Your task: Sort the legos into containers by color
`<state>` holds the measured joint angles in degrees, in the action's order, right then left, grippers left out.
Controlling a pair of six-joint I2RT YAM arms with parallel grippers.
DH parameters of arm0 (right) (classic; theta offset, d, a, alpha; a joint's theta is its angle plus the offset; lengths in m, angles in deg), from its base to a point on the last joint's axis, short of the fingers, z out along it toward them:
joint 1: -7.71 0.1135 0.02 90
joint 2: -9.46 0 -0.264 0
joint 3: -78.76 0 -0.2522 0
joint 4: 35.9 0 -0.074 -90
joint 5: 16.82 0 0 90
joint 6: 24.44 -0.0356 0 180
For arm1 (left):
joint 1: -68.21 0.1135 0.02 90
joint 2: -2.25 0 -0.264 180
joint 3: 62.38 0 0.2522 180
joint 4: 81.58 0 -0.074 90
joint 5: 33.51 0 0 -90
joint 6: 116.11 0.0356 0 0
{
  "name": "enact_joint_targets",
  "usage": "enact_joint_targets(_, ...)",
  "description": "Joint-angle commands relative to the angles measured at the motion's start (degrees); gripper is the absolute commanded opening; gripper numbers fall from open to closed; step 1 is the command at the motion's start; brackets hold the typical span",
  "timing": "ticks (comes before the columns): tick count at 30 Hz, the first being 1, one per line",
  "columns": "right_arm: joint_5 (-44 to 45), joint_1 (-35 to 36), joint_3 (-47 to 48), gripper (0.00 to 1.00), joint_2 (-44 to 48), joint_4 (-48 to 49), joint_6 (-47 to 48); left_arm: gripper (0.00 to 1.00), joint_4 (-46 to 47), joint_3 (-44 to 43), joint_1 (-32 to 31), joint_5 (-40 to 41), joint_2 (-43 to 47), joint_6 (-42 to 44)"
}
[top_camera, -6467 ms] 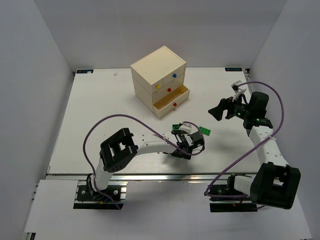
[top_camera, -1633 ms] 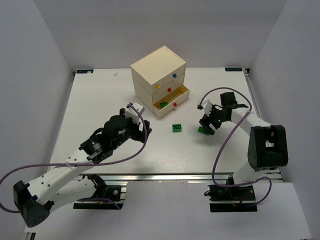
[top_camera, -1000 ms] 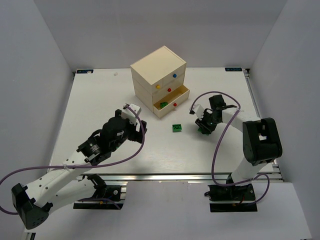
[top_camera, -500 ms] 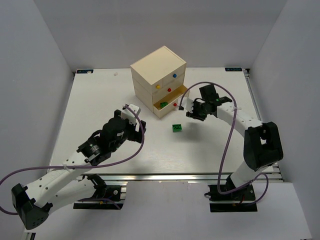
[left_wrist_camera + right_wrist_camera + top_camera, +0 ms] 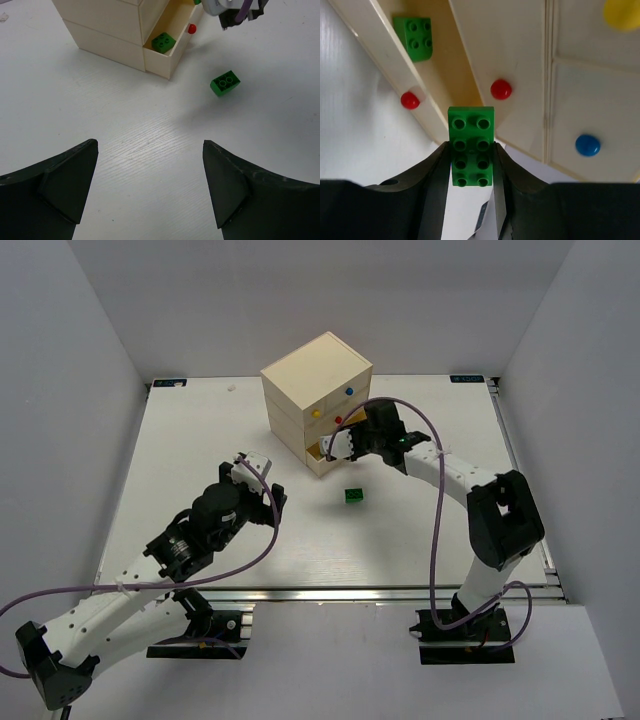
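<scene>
R gripper [image 5: 471,152] clamps green lego [image 5: 471,127], seemingly above open drawer [image 5: 370,35]; L gripper [image 5: 150,150] apart.

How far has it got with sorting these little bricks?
Done: a small green brick lies in the open drawer with the red knob. In hand: the right gripper holds a longer green brick close to that drawer. Left: a loose green brick sits on the table, and the left gripper is open and empty.

Left arm [image 5: 105,602], right arm [image 5: 445,470]: white links, black joint housings, purple cable [image 5: 435,540] looped along each. Fingers [image 5: 60,180] matte black, wedge-shaped, rounded edges.
</scene>
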<state>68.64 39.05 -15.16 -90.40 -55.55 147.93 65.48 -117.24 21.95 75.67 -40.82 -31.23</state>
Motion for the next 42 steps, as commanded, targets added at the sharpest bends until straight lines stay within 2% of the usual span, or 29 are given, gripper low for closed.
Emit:
enact_joint_targets(1, 1.1, 2.2, 1.6, 0.01, -1.0, 5.2, 5.6, 0.95, 1.2, 0.3, -0.3, 0.9, 1.0, 0.6)
enact_joint_targets(6, 1.0, 5.0, 2.2, 0.03, -2.6, 5.2, 5.2, 0.95, 1.2, 0.3, -0.3, 0.9, 1.0, 0.6)
enact_joint_targets(14, 3.8, 7.3, 1.6, 0.14, -5.3, 10.9, 4.5, 0.95, 1.4, 0.4, -0.3, 0.2, 1.2, 0.5)
enact_joint_targets(16, 4.0, 7.7, 1.9, 0.24, -6.1, 10.8, 4.5, 0.95, 1.3, 0.4, -0.3, 0.1, 1.1, 0.6)
enact_joint_targets(18, 4.1, 7.6, 2.2, 0.30, -6.6, 10.8, 4.5, 0.95, 1.4, 0.4, -0.3, -0.1, 1.1, 0.5)
enact_joint_targets(19, 4.1, 7.9, 2.1, 0.39, -6.8, 11.0, 4.4, 0.95, 1.5, 0.4, -0.3, -0.2, 1.2, 0.5)
enact_joint_targets(21, 4.1, 8.0, 2.0, 0.47, -7.1, 11.1, 3.9, 0.95, 1.4, 0.4, -0.3, -0.5, 1.3, 0.5)
enact_joint_targets(27, 4.2, 8.1, 2.0, 0.63, -7.1, 11.5, 2.3, 0.95, 1.8, 0.5, -0.3, -1.3, 1.6, 0.5)
enact_joint_targets(31, 4.0, 8.1, 2.2, 0.64, -6.6, 11.5, 0.9, 0.95, 2.2, 0.7, -0.3, -2.6, 1.7, 0.5)
enact_joint_targets(33, 4.1, 8.0, 2.3, 0.58, -5.2, 11.9, -2.2, 0.93, 3.1, 1.3, -0.3, -4.1, 1.4, 0.4)
enact_joint_targets(35, 3.6, 8.0, 3.3, 0.50, -2.7, 12.0, -7.0, 0.77, 5.2, 1.9, -0.3, -8.8, 0.4, 0.0)
enact_joint_targets(36, 3.7, 7.3, 3.8, 0.31, -1.8, 11.5, -15.7, 0.66, 5.6, 1.8, -0.3, -10.4, -0.2, -0.8)
enact_joint_targets(37, 3.6, 6.9, 4.5, 0.22, -0.8, 10.6, -20.5, 0.52, 6.5, 1.8, -0.3, -11.9, -0.7, -1.5)
enact_joint_targets(38, 3.2, 6.6, 5.1, 0.12, 1.7, 8.4, -25.3, 0.29, 7.3, 2.0, -0.3, -14.5, -1.1, -2.0)
enact_joint_targets(39, 2.8, 4.7, 4.5, 0.00, 3.0, 7.9, -30.2, 0.18, 8.2, 2.2, 0.2, -15.7, -1.5, -2.8)
enact_joint_targets(40, 2.2, 4.3, 3.3, 0.00, 4.7, 7.8, -40.3, 0.07, 10.5, 3.0, 0.2, -16.8, -1.9, -5.0)
enact_joint_targets(41, 1.4, 2.9, -0.2, 0.00, 8.3, 7.7, -44.5, 0.00, 11.5, 3.4, 0.2, -18.6, -2.3, -6.4)
enact_joint_targets(42, -0.2, 1.5, -2.2, 0.00, 10.1, 7.6, -48.8, 0.00, 12.8, 3.8, 0.2, -19.1, -3.5, -9.0)
